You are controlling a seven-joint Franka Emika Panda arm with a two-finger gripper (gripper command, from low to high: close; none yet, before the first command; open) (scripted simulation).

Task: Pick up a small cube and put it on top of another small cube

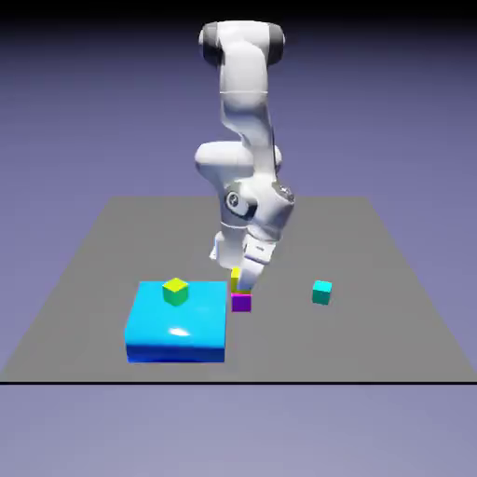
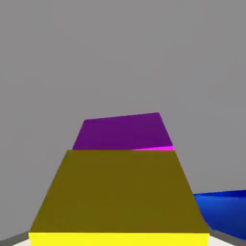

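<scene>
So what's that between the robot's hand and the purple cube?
The yellow cube: in the hand view it shows between the hand's fingers and the purple cube, hiding most of the purple one's magenta top.

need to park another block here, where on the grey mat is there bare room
There is bare mat between the magenta-topped cube and the teal cube, and beyond the teal cube toward the exterior view's right edge. It is crowded around the yellow cube, with the magenta-topped cube, the hand and the blue block close by.
</scene>
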